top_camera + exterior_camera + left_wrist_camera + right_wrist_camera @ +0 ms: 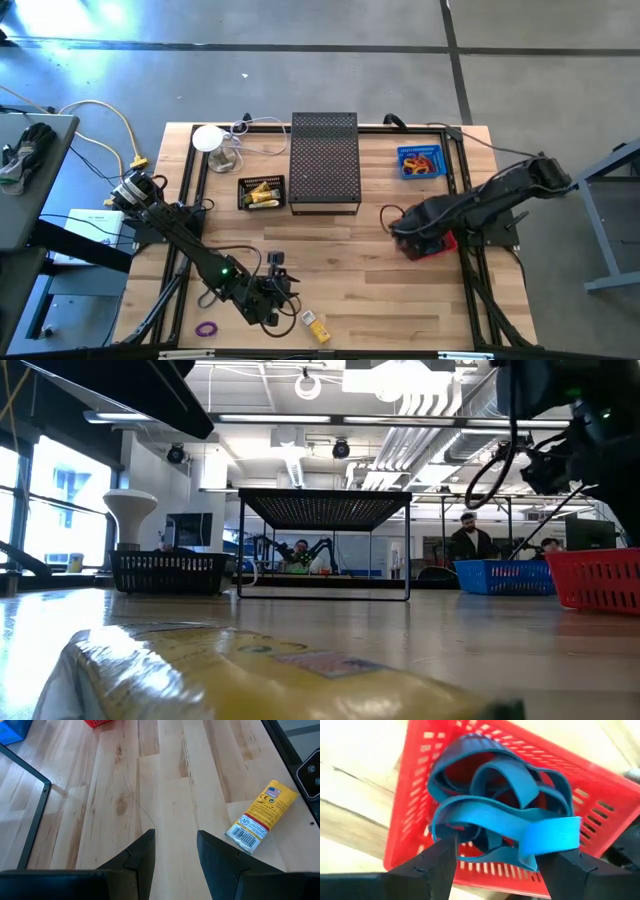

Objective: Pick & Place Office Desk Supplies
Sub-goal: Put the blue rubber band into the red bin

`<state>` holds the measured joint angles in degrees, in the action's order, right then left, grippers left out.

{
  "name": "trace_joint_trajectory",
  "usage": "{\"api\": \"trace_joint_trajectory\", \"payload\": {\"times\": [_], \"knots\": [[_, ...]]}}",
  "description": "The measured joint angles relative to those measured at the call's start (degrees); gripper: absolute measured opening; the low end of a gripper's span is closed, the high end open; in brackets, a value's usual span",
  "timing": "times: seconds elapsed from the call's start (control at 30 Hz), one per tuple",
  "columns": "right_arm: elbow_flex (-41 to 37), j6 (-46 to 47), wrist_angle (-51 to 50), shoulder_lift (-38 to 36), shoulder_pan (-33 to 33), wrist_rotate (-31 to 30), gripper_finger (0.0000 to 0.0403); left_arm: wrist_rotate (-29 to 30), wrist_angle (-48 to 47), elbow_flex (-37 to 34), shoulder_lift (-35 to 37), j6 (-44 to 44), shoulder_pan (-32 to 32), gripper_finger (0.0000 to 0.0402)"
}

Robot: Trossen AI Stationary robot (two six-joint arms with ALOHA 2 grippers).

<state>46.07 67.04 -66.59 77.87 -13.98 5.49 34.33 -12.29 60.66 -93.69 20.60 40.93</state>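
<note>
Blue rubber bands [505, 815] heaped in red basket [420, 765], right gripper [502, 862] spread wide above them, left gripper [175, 852] parted, empty.

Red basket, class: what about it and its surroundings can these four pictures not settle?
- Red basket: high view, right arm covers most.
- Basket floor: right wrist view, blue bands hide it.
- Right gripper: whether it grips the bands, unclear.
- Low view: blurred yellow pack blocks the near table.

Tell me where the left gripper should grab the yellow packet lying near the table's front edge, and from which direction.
Probably across the narrow width of the yellow packet, near its middle, coming straight down from above. It lies flat on the wooden table, long and slim, with bare wood on both long sides. The left gripper is open and beside it, so it must shift sideways first.
</note>
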Motion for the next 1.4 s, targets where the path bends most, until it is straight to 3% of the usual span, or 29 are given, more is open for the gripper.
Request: {"api": "trace_joint_trajectory", "payload": {"times": [0.2,0.6,0.83,1.17,1.4], "knots": [[-0.01,-8.78,0.02,0.0,7.56,7.74,0.0243,0.0,0.0,0.0,0.0,-0.02,0.0,0.0138],[-0.01,-3.01,-7.72,0.0,16.54,14.43,0.0243,0.0,-0.32,0.0,0.0,-0.02,0.0,0.0138],[-0.03,-11.56,-7.32,0.46,15.18,9.53,0.0243,0.0,-0.35,0.0,0.0,-0.02,0.0,0.0138],[2.11,-9.84,-7.44,-0.66,8.5,-0.17,0.0243,-0.13,-0.39,0.0,0.0,0.0,0.11,0.0138],[7.67,-4.74,-3.47,-0.7,-2.99,-8.34,0.0243,-8.88,-0.23,0.0,-0.07,-5.45,2.38,0.0138]]}}
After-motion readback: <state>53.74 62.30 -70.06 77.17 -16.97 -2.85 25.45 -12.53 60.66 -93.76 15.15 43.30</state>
